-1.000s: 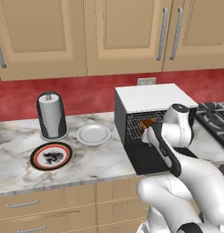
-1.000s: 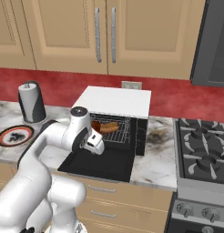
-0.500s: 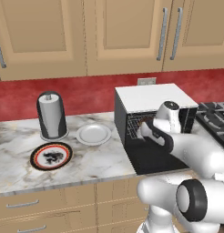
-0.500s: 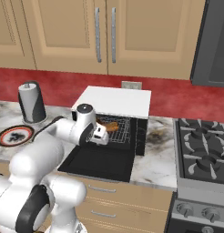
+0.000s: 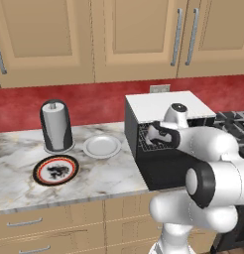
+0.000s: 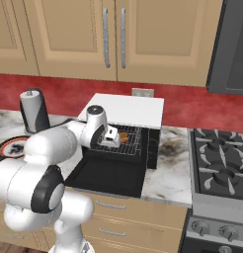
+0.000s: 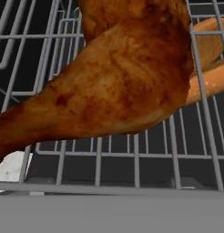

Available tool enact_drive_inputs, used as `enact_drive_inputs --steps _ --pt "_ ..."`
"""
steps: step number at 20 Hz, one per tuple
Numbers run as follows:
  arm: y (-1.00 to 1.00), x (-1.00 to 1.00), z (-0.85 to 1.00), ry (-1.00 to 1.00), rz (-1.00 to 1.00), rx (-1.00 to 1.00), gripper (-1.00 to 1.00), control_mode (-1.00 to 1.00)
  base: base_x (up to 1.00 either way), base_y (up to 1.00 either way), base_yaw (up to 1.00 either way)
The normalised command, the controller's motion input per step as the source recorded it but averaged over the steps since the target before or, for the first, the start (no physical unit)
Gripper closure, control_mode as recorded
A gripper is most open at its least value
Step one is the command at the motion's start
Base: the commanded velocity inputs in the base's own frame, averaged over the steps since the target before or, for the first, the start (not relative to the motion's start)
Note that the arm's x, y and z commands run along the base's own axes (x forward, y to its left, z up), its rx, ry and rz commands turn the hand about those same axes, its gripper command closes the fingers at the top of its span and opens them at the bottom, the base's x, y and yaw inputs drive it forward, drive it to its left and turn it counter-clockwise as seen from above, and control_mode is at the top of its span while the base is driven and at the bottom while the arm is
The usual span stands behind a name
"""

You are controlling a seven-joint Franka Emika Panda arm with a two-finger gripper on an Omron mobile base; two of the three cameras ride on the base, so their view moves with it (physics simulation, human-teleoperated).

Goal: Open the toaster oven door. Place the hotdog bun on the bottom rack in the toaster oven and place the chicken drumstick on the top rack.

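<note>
2 plates (image 5: 56,170) sit at counter's left, neither holding food. Centre: oven (image 6: 127,109), door (image 6: 107,174) dropped flat. Gripper (image 6: 112,138) at oven mouth, fingers spread wide, gripping nothing. Drumstick (image 7: 109,86) lies on wire shelf, apparently upper one; bun (image 7: 209,68) seen behind, lower through wires. Judgement: task essentially done; only arm withdrawal left.

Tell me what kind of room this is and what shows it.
A home kitchen, rendered in simulation. Wooden cabinets hang over a marble counter, a toaster oven stands open on it, and a gas stove sits to the right.
</note>
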Motion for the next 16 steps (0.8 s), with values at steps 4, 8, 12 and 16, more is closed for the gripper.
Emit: enact_drive_inputs --steps 4,8,12,16 --pt "0.00 -0.18 0.00 -0.08 0.08 -0.03 -1.00 -1.00 0.00 0.00 0.00" --pt "0.04 -0.92 0.29 -0.13 0.11 0.00 -1.00 -1.00 0.00 0.00 0.00" --pt "0.43 -1.00 0.46 -0.10 0.10 -0.05 -1.00 -1.00 0.00 0.00 0.00" --pt "0.98 -0.93 0.67 0.00 0.06 -0.18 -1.00 -1.00 0.00 0.00 0.00"
